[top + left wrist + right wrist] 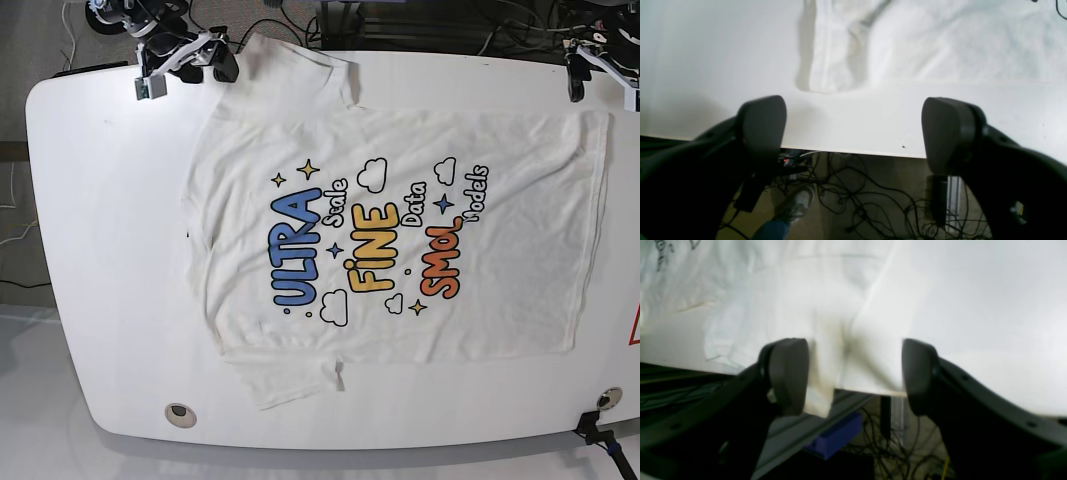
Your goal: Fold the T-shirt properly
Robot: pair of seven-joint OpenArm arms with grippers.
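I see my right gripper (853,373) spread wide around the T-shirt (400,240) sleeve at the table (110,250) edge; my left gripper (853,133) gapes wide, holding nothing.

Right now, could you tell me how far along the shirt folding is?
Barely begun. Done: the T-shirt lies spread flat, print up, with no fold made. In hand: the right hand is open around a sleeve at the table edge; the left hand is open beside the hem corner. Left: every fold.
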